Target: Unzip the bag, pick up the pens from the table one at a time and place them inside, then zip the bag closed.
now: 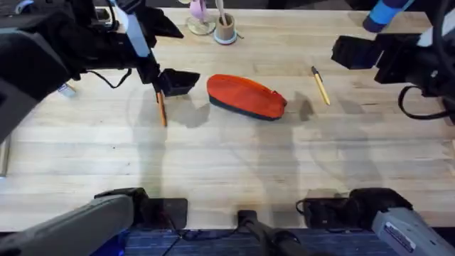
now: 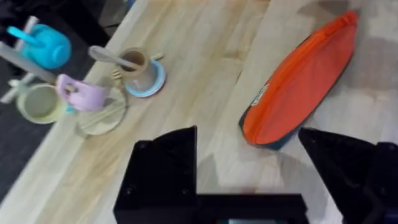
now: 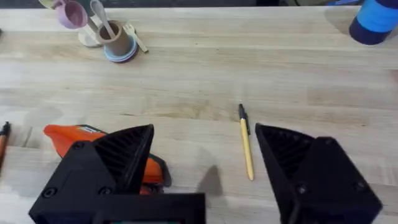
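Orange bag [image 1: 247, 97] lies mid-table [image 1: 227, 171], seemingly still zipped; we judge nothing done yet. One pen [image 1: 320, 86] lies right of it, another [image 1: 161, 108] left. Left gripper [image 2: 249, 180] and right gripper [image 3: 205, 180] hover spread wide, empty.

We see a pale, matt wooden plank table [image 1: 234, 163], a soft orange cloth pencil pouch [image 1: 245, 96] with a navy base, and a smooth yellow pen [image 3: 247, 149].
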